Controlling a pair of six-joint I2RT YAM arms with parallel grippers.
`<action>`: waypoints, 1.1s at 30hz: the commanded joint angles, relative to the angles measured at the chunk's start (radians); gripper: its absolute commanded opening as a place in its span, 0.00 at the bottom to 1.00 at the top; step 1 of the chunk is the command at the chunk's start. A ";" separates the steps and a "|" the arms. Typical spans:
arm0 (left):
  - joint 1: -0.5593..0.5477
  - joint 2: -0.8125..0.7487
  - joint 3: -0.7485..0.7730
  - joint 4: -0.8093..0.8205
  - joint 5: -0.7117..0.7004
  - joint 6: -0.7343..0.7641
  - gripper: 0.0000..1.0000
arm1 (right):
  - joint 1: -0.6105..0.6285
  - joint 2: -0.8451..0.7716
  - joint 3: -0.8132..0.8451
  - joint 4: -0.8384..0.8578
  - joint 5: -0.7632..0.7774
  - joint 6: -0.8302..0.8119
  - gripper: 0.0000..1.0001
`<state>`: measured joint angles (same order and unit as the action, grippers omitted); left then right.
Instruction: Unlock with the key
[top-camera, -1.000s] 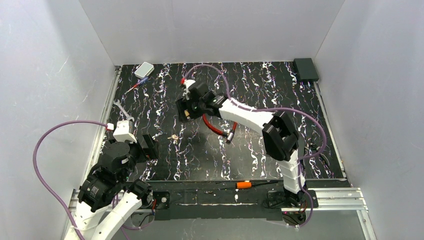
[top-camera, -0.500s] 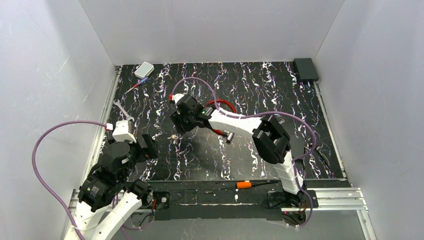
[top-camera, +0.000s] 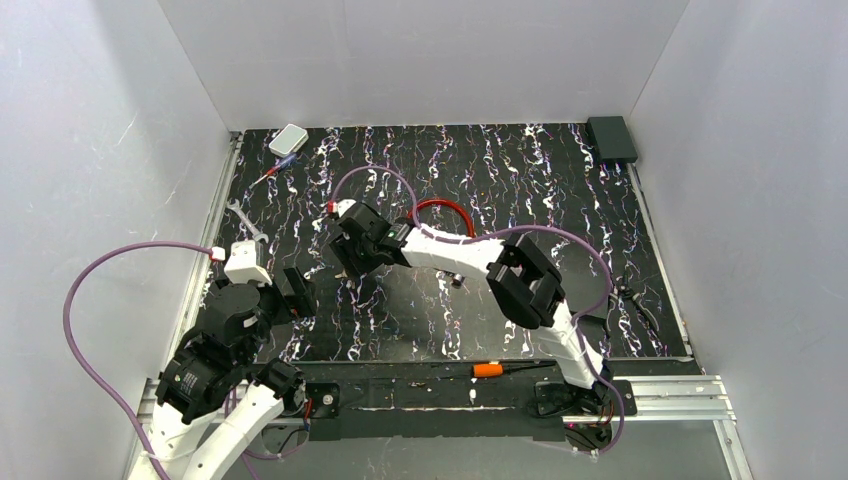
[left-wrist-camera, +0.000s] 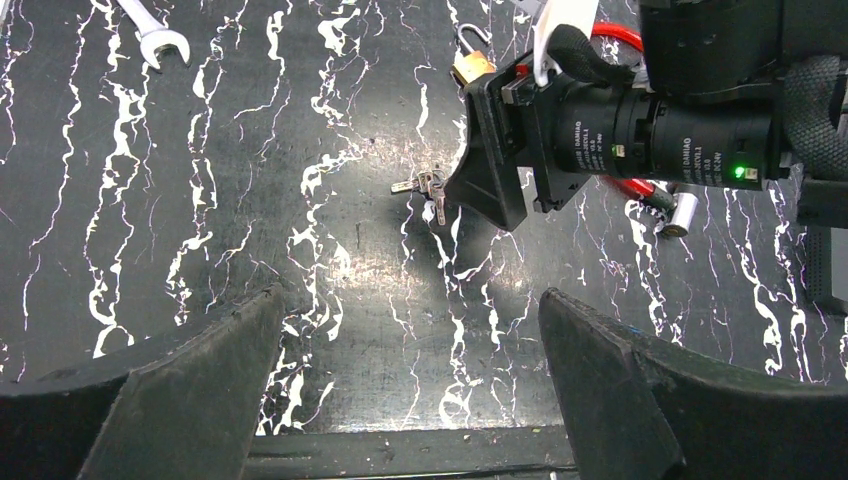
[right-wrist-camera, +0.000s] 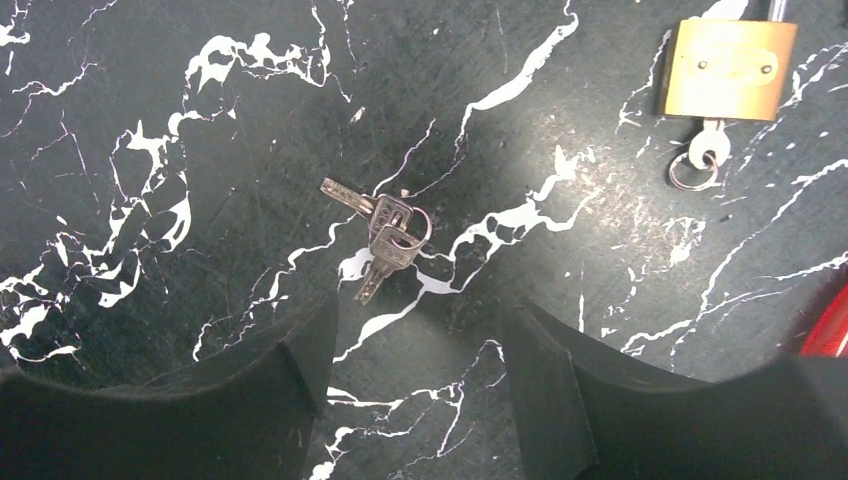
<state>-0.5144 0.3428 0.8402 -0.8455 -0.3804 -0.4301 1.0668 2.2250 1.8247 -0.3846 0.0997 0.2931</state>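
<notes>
the key (right-wrist-camera: 385, 235) lies flat on the surface (top-camera: 560, 200), joined to a second small key on one ring (we cannot tell the two apart beyond that). it sits in the left middle of the surface, near the little brass padlock (right-wrist-camera: 727, 68) but apart from it. the padlock lies flat too, with what looks like another small pale key and a ring at its lower end. the right end effector (right-wrist-camera: 415, 345) hangs low over the bunch, its fingers apart with nothing between them and the keys just ahead of the gap. the left end effector (left-wrist-camera: 405, 370) is spread wide and empty, nearer the front edge, facing the keys from well back.

we see a black surface veined with white like marble, closed in by plain pale grey walls on three sides. a silver wrench (top-camera: 245, 218) lies along its left side and a white box (top-camera: 288, 139) in the far left corner. a dark box (top-camera: 611, 137) sits in the far right corner. a red cable loop (top-camera: 445, 207) lies beyond the right arm, and an orange-handled tool (top-camera: 487, 369) rests at the near edge by a metal rail (top-camera: 660, 395).
</notes>
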 joint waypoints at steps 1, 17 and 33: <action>0.004 -0.003 -0.004 -0.017 -0.030 0.001 0.98 | 0.018 0.029 0.069 -0.018 0.031 0.030 0.68; 0.009 -0.004 -0.004 -0.018 -0.029 0.000 0.98 | 0.049 0.140 0.149 -0.037 0.086 0.031 0.61; 0.011 -0.008 -0.004 -0.019 -0.034 -0.001 0.98 | 0.065 0.162 0.082 -0.035 0.127 -0.008 0.26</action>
<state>-0.5082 0.3370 0.8402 -0.8459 -0.3851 -0.4305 1.1218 2.3665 1.9464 -0.4140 0.2179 0.2900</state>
